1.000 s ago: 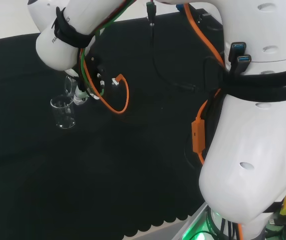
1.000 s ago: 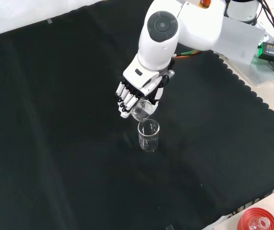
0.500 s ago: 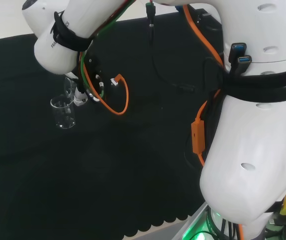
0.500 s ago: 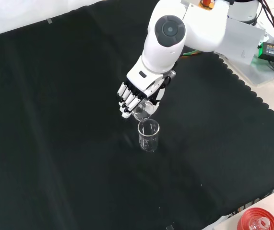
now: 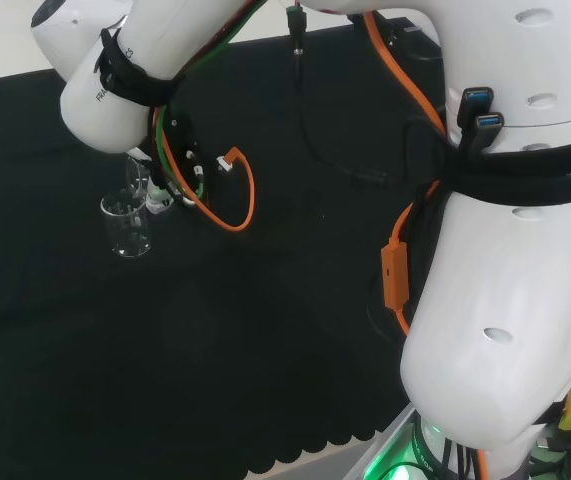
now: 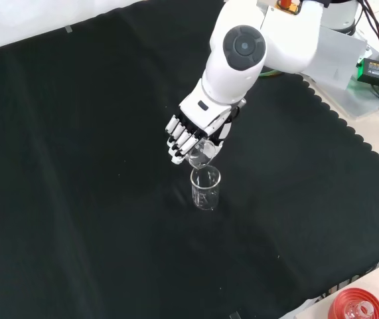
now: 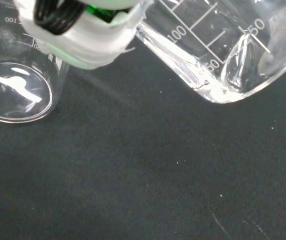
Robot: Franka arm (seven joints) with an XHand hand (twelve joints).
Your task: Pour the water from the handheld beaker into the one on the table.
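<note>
A clear beaker (image 6: 206,188) stands upright on the black cloth (image 6: 76,166); it also shows in the head view (image 5: 127,226) and the wrist view (image 7: 15,92). The hand (image 6: 192,128) hangs just above it, fingers curled round a second clear beaker (image 6: 200,154) that is tipped with its mouth over the standing one's rim. In the wrist view the held beaker (image 7: 218,55) lies tilted, close and large, with printed scale marks. Whether water is in either beaker I cannot tell.
The arm's white links (image 5: 505,280) and orange cables (image 5: 240,195) stand at the right of the head view. A red ribbed stand (image 6: 356,307) sits at the front view's lower right, beyond the cloth's scalloped edge. A black box with a green light (image 6: 378,70) lies at the upper right.
The arm's link has swung a little to the right in the front view and the hand has tipped the held beaker further over the standing one.
</note>
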